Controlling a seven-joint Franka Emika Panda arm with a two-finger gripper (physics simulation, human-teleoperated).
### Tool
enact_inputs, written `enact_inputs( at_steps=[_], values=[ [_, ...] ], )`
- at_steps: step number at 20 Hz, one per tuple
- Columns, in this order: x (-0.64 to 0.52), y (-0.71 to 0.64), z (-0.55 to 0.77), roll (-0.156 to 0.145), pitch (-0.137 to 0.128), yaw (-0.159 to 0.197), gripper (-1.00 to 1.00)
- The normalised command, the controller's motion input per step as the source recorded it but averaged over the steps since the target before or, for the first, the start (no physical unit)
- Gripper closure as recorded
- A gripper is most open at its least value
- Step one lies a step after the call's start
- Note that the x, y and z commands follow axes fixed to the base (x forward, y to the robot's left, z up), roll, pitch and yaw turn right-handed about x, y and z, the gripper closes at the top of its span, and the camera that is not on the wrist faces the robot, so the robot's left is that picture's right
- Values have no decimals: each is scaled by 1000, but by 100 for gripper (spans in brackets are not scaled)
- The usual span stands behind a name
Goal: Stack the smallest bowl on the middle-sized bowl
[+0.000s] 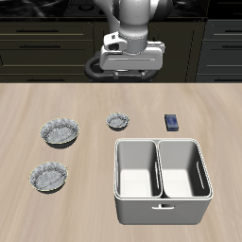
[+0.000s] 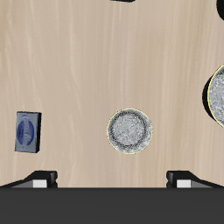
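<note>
The gripper (image 1: 129, 71) is hovering open-jawed above the smallest bowl (image 1: 118, 120), needing a centred descent onto its rim.

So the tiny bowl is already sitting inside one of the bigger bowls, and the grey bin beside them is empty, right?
Not quite. The tiny bowl is not inside another bowl: it stands alone on the table, apart from the two bigger bowls, as the exterior view shows. The rest holds: the grey bin beside them is empty.
</note>
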Motion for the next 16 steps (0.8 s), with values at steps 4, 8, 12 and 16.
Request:
enact_inputs(
  at_steps=[4, 8, 12, 16],
  values=[
    [0, 102, -306, 5, -8, 57, -100],
    [-8, 91, -347, 6, 32, 32, -100],
    [-61, 5, -129, -5, -56, 38, -100],
    [-16, -20, -290, -11, 14, 7, -100]
  ],
)
